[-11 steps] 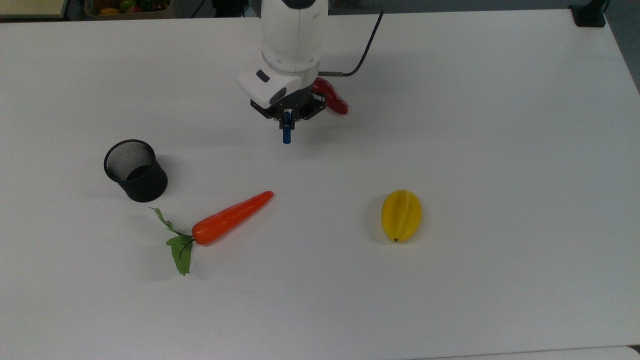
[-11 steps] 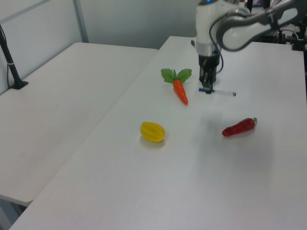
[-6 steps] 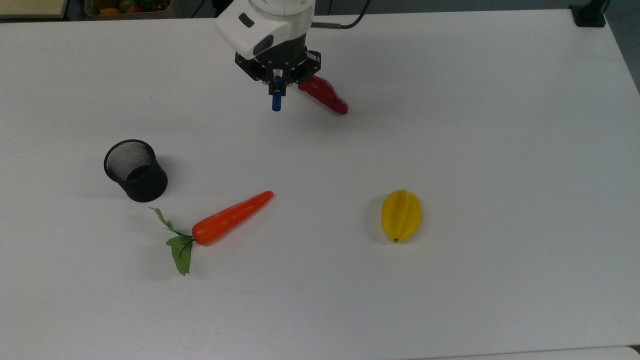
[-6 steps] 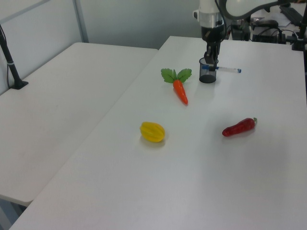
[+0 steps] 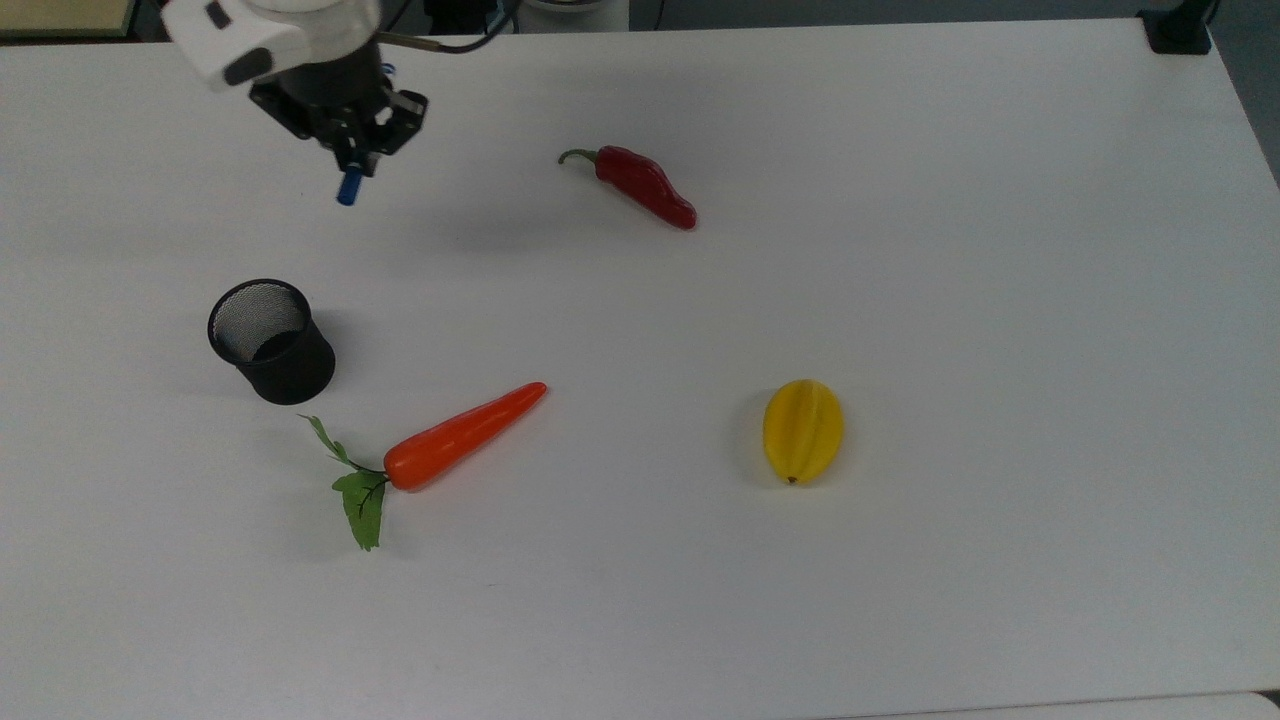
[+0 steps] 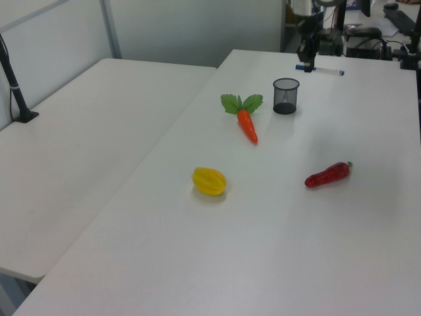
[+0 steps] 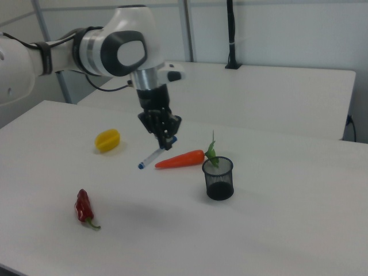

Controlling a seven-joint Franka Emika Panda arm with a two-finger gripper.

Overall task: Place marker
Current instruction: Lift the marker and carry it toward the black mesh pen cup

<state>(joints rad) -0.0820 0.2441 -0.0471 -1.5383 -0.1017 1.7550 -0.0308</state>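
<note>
The white table [image 5: 900, 250] carries 4 loose things, and the robot arm [image 7: 109, 49] reaches over it from the right view's left. The gripper [image 5: 350, 165] hangs in the air above the table, at about 10 o'clock in the top view. Its 2 fingers are clenched on the marker [image 7: 155, 154], which does not touch the table. In the right view the marker lies almost level, with its blue cap between the fingers and its small blue end pointing to about 8 o'clock.

The carrot [image 5: 462, 436] lies on the table with its green leaves toward 7 o'clock in the top view, and these leaves are just beside the black mesh cup [image 5: 270, 340]. The cup stands upright, at about 6 o'clock from the gripper. The yellow fruit [image 5: 803, 430] lies well apart, at 3 o'clock from the carrot. The red chili [image 5: 645, 187] lies at 3 o'clock from the gripper.
</note>
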